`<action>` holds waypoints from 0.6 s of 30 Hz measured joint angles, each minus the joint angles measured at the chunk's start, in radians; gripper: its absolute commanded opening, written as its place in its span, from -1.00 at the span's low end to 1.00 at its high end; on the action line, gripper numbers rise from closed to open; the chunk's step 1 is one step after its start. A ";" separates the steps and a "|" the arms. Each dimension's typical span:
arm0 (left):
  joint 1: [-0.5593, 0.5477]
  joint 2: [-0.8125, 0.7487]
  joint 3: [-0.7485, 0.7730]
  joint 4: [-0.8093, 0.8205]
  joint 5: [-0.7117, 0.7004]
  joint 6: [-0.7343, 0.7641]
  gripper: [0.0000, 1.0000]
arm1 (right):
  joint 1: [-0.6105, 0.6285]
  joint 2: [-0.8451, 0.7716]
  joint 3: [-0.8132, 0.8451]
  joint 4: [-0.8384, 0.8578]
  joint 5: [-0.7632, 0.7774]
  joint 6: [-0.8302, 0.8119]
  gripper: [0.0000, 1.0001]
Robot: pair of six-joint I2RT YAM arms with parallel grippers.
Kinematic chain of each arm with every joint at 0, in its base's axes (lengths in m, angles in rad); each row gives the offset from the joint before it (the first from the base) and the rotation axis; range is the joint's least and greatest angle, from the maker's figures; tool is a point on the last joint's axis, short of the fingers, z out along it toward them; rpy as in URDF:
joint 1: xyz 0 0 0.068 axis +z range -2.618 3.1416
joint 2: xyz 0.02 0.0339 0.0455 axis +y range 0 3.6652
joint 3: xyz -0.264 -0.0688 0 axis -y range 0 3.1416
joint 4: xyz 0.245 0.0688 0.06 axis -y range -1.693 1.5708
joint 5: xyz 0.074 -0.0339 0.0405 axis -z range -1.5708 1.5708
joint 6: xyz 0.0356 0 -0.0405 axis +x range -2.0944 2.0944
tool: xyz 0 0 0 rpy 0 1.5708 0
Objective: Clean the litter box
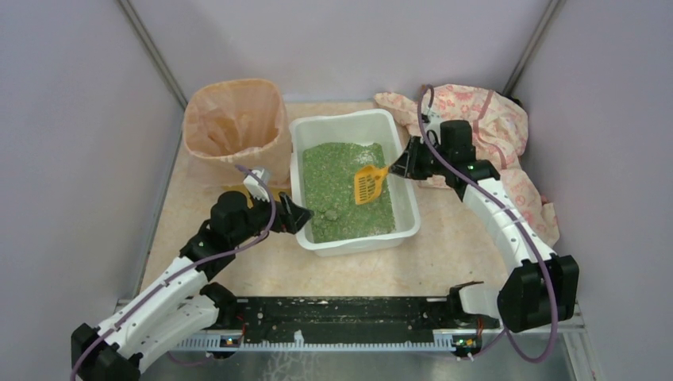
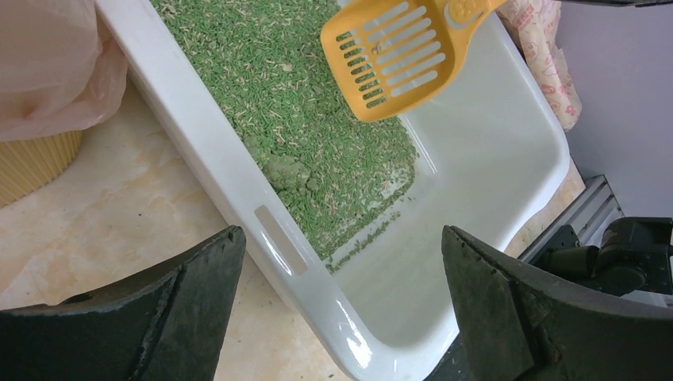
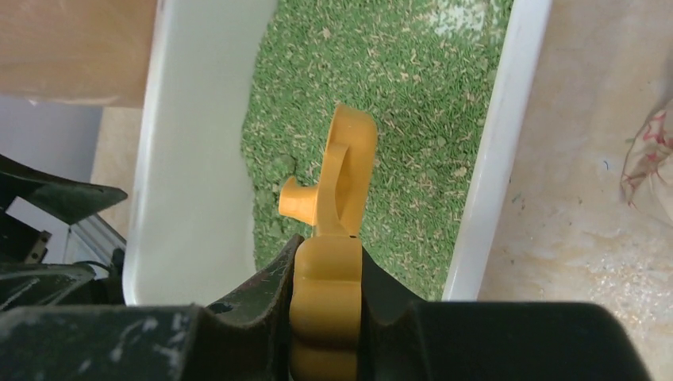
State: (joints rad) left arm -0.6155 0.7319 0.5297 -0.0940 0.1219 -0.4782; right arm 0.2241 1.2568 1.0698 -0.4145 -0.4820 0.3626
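**Overhead and wrist views.** The litter box [image 1: 341,125] [image 2: 206,151] [image 3: 198,119] is sitting at the middle of the table [image 1: 444,254], toward its far edge, with its long sides running from far to near. Green litter is covering most of its floor. A darker clump [image 1: 329,213] [image 2: 290,171] is lying in the litter near the box's near-left corner.

The right gripper [image 1: 401,168] [image 3: 327,266] is reaching in over the box's right rim. Its fingers are pinching the handle of an orange-yellow slotted scoop [image 1: 367,184] [image 2: 393,59] [image 3: 349,167], whose blade is hanging above the litter around the middle of the box.

The left gripper [image 1: 300,214] [image 2: 341,238] is hovering at the box's left rim, near its near-left corner. Its fingers are spread wide and are holding nothing.

A round bin lined with a peach bag [image 1: 234,119] [image 2: 48,63] is standing in the table's far-left corner, just beside the box. A pink patterned cloth [image 1: 492,127] [image 2: 548,55] [image 3: 651,151] is lying crumpled along the table's right edge, from the far-right corner.
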 measured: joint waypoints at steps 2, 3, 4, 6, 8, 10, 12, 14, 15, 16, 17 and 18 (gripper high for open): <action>0.000 0.017 0.002 0.009 0.004 0.001 0.97 | 0.011 -0.001 0.000 -0.034 0.016 -0.026 -1.00; 0.000 0.025 0.004 0.011 0.007 0.001 0.98 | 0.021 -0.001 0.000 -0.052 0.028 -0.037 -1.00; 0.000 0.031 0.005 0.012 0.009 0.001 0.97 | 0.035 0.000 0.000 -0.070 0.041 -0.047 -1.00; 0.000 0.033 0.006 0.013 0.012 0.001 0.98 | 0.070 0.004 0.000 -0.101 0.064 -0.062 -1.00; 0.000 0.031 0.007 0.015 0.013 0.001 0.97 | 0.101 0.017 0.000 -0.126 0.075 -0.074 -1.00; 0.000 0.023 0.007 0.015 0.013 0.001 0.97 | 0.128 0.043 0.000 -0.143 0.082 -0.080 -1.00; 0.000 0.010 0.007 0.016 0.013 0.001 0.97 | 0.141 0.067 -0.002 -0.151 0.084 -0.080 -1.00; 0.000 -0.003 0.007 0.017 0.013 0.001 0.97 | 0.143 0.082 -0.010 -0.135 0.069 -0.072 -1.00; 0.000 -0.007 0.007 0.017 0.013 0.001 0.97 | 0.143 0.088 -0.018 -0.118 0.054 -0.069 -1.00; 0.000 -0.011 0.007 0.017 0.013 0.001 0.97 | 0.142 0.094 -0.027 -0.097 0.039 -0.062 -1.00; 0.000 -0.014 0.007 0.017 0.013 0.001 0.97 | 0.141 0.103 -0.039 -0.068 0.020 -0.048 -1.00; 0.000 -0.016 0.007 0.016 0.012 0.002 0.97 | 0.140 0.114 -0.056 -0.033 -0.003 -0.033 -1.00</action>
State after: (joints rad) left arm -0.6151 0.7158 0.5369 -0.0780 0.1337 -0.4763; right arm 0.3645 1.3708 1.0142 -0.4477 -0.4847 0.3298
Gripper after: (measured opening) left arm 0.987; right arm 0.202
